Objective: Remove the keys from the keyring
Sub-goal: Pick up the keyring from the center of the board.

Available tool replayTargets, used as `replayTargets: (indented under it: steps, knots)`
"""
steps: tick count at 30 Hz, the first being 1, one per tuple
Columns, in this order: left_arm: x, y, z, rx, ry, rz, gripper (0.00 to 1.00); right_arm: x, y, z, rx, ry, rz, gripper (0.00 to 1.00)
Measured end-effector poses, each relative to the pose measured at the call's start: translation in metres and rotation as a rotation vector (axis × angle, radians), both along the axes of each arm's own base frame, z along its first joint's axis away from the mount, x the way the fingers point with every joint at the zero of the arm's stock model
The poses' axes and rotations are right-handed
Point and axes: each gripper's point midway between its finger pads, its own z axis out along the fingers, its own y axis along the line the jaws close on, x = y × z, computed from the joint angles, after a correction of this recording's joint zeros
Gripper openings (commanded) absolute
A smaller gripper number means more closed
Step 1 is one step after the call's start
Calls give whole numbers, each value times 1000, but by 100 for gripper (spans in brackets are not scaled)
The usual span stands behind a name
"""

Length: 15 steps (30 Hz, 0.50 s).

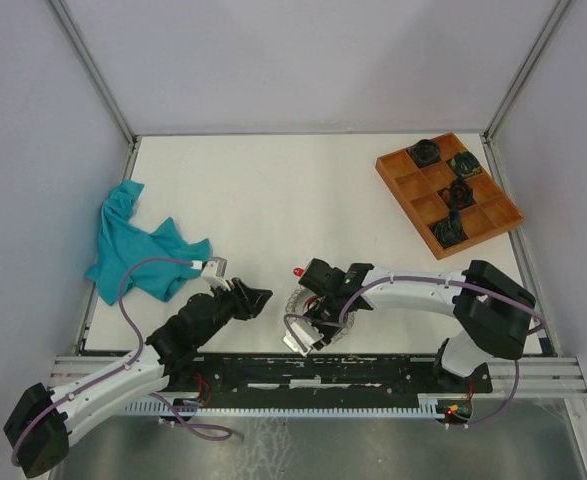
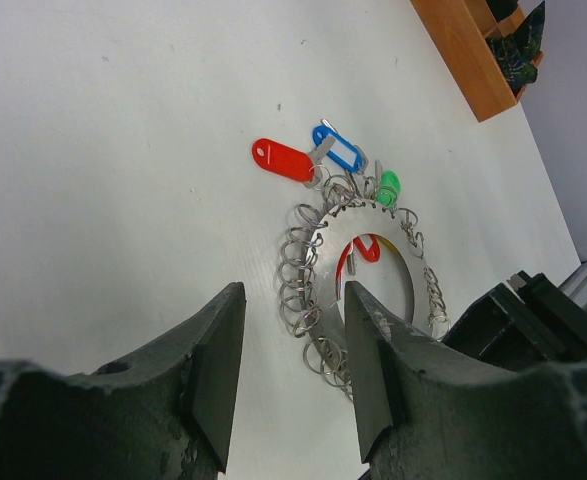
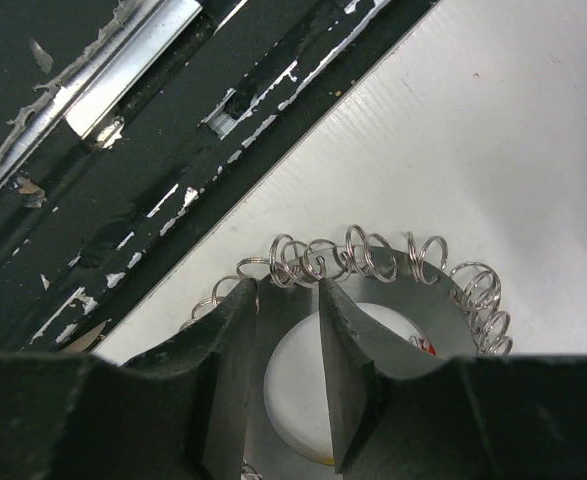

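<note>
Jaws parted, keyring (image 2: 298, 285) perhaps straddled, cloth (image 1: 138, 250), tray (image 1: 401, 183)

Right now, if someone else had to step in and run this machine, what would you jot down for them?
Left end effector: open, empty, hovering just short of the keyring.
Right end effector: jaws partly apart over the keyring's flat band; nothing visibly pinched.
Keys: red, blue and green tags bunched at one edge of the ring.
Done: no key off yet.
To do: every key.
</note>
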Motion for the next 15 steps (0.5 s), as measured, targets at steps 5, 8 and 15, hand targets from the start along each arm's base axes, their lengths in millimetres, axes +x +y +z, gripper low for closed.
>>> replayTargets:
  steps: [5,8,15]
  knots:
    - [0,0,-1,3,3,0,51,-2,-1,-11,-28,-49,39,37]
    - [0,0,-1,2,2,0,51,-3,0,-15,-36,-76,58,31]
    - [0,0,0,0,1,-1,51,-1,9,-16,-22,-143,86,4]
